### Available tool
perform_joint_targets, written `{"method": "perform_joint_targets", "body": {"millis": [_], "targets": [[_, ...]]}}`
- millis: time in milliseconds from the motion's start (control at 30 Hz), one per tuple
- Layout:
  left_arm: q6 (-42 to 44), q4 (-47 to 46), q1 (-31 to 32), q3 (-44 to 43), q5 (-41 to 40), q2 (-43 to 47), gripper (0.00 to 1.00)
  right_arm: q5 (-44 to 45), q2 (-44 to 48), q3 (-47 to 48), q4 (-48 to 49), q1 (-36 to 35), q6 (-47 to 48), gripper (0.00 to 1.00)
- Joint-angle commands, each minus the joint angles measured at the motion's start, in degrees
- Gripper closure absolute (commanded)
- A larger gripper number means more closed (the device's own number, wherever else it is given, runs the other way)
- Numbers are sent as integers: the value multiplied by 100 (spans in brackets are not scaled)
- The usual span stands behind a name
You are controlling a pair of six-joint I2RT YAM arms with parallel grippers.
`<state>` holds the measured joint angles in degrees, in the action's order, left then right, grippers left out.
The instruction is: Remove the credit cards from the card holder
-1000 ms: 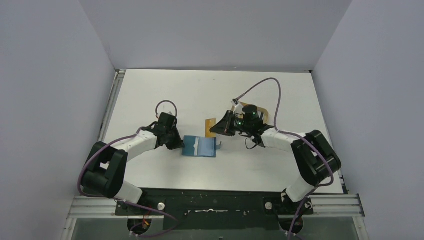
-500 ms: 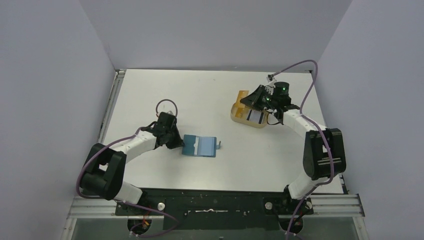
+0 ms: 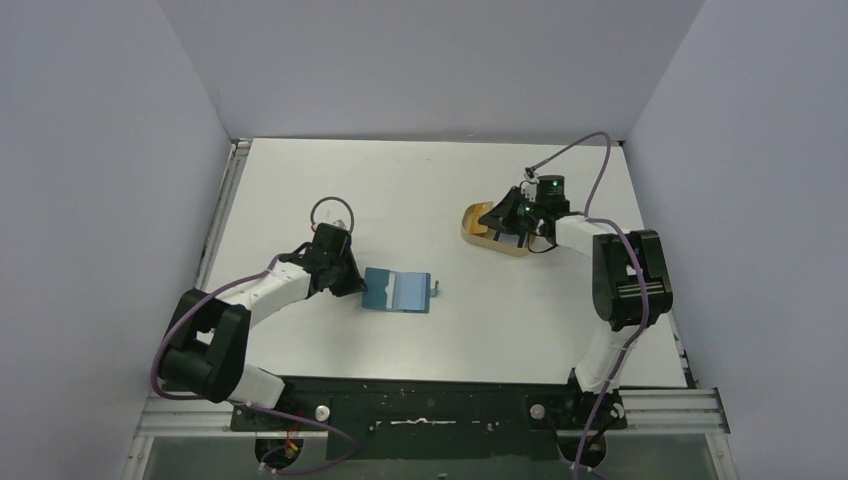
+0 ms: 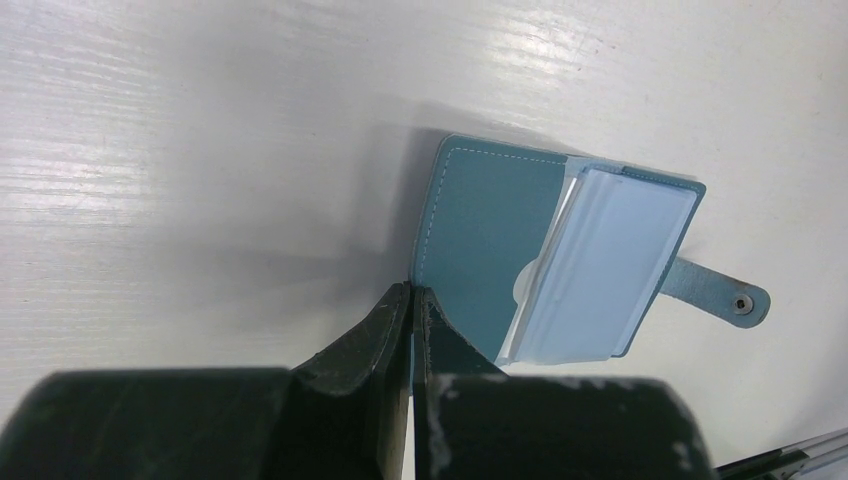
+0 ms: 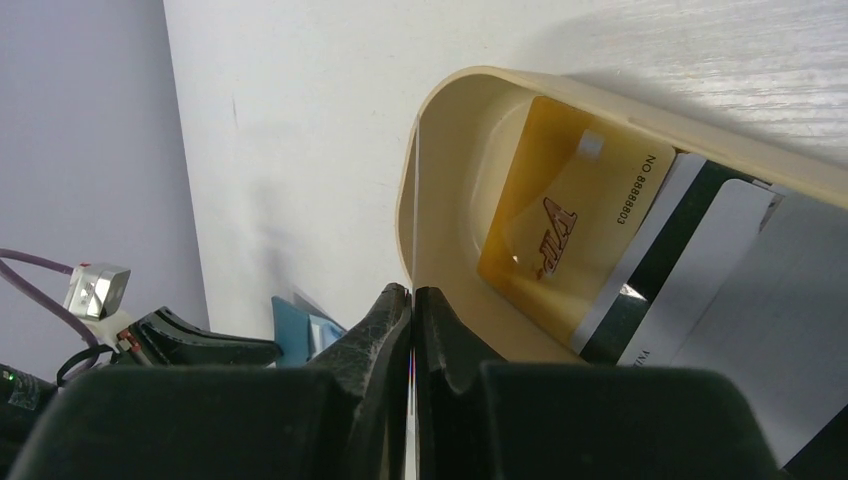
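Swung away from the card holder (image 3: 398, 291) at frame centre, the right gripper (image 5: 412, 292) now hangs over the tan tray (image 5: 440, 130) at upper right, so another card looks nearly delivered. Nearest, the left gripper (image 4: 411, 290), closed, grips the stitched teal leather's left edge; pale glossy sleeves (image 4: 610, 260) fan open. Farther off, the right jaws pinch a thin card (image 5: 413, 200) edge-on above a shiny gold card (image 5: 560, 220) and a white black-banded card (image 5: 690, 270) in the smooth oval tray.

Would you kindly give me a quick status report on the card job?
Left claw shut, on left edge of open holder. Right claw shut on card, over tray; gold card, white card inside. Nothing blocking.
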<state>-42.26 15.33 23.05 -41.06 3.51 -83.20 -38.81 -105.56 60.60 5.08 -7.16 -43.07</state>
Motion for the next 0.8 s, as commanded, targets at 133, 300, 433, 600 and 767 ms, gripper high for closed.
{"method": "perform_joint_targets", "body": {"millis": [133,300,433,600,767], "targets": [[174,-26,-105,-187,-17,111,100,-4,-121,266,379,32,74,100],[200,-15,-140,-192,1,114,100,4,-172,246,371,38,89,100],[218,-12,-160,-175,-9,128,100,9,-218,233,355,39,115,100],[207,-20,-169,-140,-2,126,100,0,-355,252,301,34,130,100],[208,-8,-185,-139,10,119,100,15,-462,251,318,31,95,100]]}}
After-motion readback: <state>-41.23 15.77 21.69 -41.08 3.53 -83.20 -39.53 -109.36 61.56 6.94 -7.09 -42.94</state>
